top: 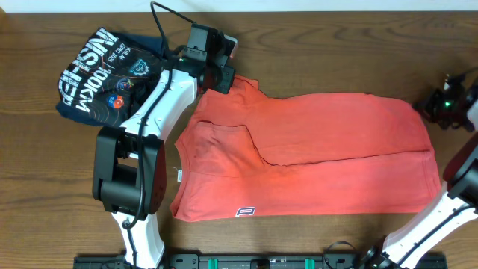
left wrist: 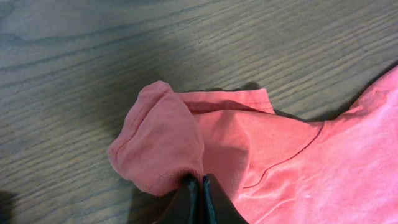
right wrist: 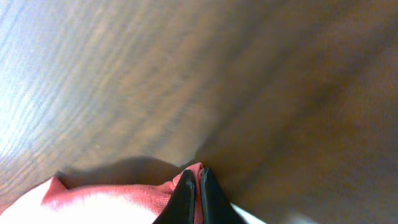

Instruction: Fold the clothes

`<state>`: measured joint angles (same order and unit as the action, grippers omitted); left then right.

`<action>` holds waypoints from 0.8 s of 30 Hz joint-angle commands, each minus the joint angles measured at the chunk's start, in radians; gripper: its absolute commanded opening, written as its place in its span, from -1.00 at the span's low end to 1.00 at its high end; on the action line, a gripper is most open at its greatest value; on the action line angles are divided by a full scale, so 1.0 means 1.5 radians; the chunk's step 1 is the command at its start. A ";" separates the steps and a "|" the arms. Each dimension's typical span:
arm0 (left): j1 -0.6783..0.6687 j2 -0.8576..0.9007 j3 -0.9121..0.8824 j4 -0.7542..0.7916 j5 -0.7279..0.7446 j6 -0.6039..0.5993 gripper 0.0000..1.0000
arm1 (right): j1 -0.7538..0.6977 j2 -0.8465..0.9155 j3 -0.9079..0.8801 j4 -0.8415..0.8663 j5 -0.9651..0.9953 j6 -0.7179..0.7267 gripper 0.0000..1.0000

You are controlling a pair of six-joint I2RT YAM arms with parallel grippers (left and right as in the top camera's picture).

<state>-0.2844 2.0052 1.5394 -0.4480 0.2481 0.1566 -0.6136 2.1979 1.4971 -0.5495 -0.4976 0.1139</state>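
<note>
One orange-red short-sleeved cotton T-shirt [top: 336, 157] lies spread across the centre of the overhead frame on a brown wooden table [top: 336, 45], with its neck at the left and its hem at the right. One dark navy folded shirt with white lettering [top: 93, 75] sits at upper left, near it. There are two grippers. The left gripper [left wrist: 200, 186] is clamped tight on the bunched upper sleeve, and the right gripper [right wrist: 193, 182] is pinched closed on the T-shirt's upper right corner. Bare wood runs along the frame's top edge, and a narrower strip shows below the T-shirt.
</note>
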 commanded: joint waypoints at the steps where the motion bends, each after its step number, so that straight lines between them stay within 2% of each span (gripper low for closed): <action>1: -0.002 0.005 0.003 -0.008 0.003 -0.003 -0.88 | -0.037 -0.048 0.006 -0.010 0.021 0.006 -0.97; 9: -0.002 0.005 0.003 -0.015 0.003 -0.003 -0.88 | -0.061 -0.069 0.002 -0.060 0.067 0.011 -0.95; 11: -0.002 0.005 0.003 -0.015 0.003 -0.003 -0.88 | -0.057 -0.069 0.000 -0.058 0.078 0.013 -0.69; 12: -0.002 0.005 0.003 -0.015 0.004 -0.003 -0.88 | -0.056 -0.069 0.000 -0.054 0.078 0.013 -0.40; 13: -0.002 0.005 0.003 -0.015 0.003 -0.003 -0.88 | -0.056 -0.069 0.000 -0.052 0.078 0.013 -0.25; 16: -0.002 0.005 0.003 -0.015 0.004 -0.003 -0.88 | -0.056 -0.068 0.000 -0.041 0.084 0.013 -0.03; 18: -0.002 0.005 0.003 -0.015 0.004 -0.003 -0.88 | -0.056 -0.068 0.000 -0.027 0.086 0.002 -0.03; 24: -0.002 0.005 0.003 -0.015 0.004 -0.003 -0.88 | -0.036 -0.049 0.000 0.015 0.075 -0.018 -0.20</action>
<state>-0.2844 2.0052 1.5394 -0.4675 0.2481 0.1562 -0.7010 2.1120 1.4967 -0.5369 -0.3805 0.1135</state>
